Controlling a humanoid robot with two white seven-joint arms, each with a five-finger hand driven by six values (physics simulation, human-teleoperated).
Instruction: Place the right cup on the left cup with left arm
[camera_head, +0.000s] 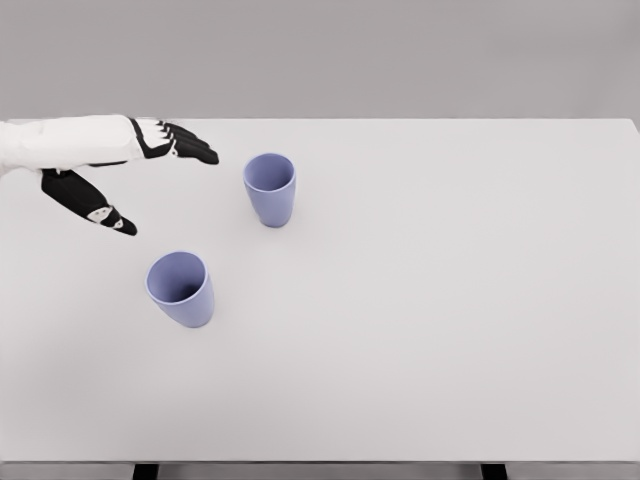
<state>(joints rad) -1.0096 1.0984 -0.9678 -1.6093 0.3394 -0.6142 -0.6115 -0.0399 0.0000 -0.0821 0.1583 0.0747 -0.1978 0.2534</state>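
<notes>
Two identical lavender-blue cups stand upright on the white table. The right cup is further back, near the table's middle. The left cup sits closer to me and to the left. My left hand comes in from the left edge, hovering left of the right cup and behind the left cup. Its black fingers point right toward the right cup, the thumb spread downward. The hand is open and holds nothing. It touches neither cup.
The table's far edge runs along the grey wall at the top, and its front edge shows near the bottom of the view.
</notes>
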